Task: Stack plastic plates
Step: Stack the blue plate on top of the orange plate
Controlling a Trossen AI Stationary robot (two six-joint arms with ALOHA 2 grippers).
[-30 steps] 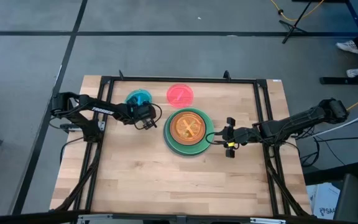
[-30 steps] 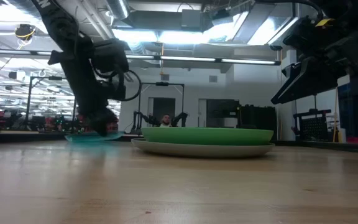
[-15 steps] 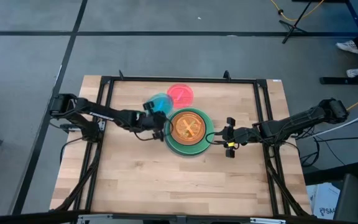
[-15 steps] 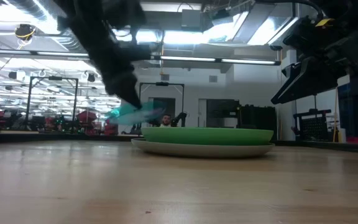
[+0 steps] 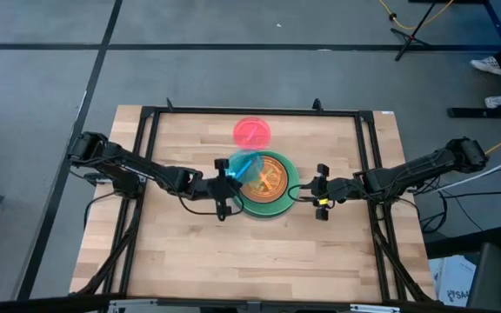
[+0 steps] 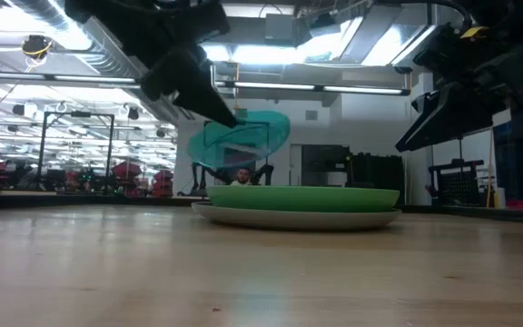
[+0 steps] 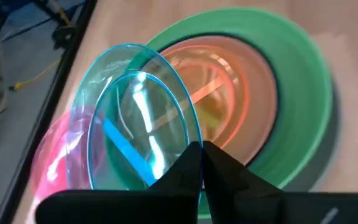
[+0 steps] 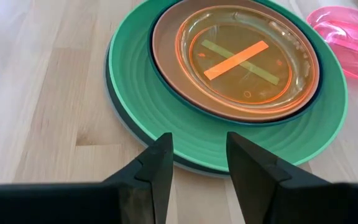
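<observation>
left hand (image 5: 225, 185), pinched on the blue plate (image 5: 245, 165), has carried it from the table over the stack (image 5: 272, 202); right hand (image 8: 197, 163) waits open, empty.

Bench (image 5: 259, 252): light wood planks, lying under my work.
Frame (image 5: 250, 112): black rails running around the bench's edges.
Floor (image 5: 233, 61): grey, crossed by dark seams.
Yellow cable (image 5: 420, 16): trailing over the floor beyond the bench's far right corner.
Shoes (image 5: 492, 66): a person's pair at the right edge of the high view.
Ceiling lights (image 6: 271, 50): bright strips in the room behind.
</observation>
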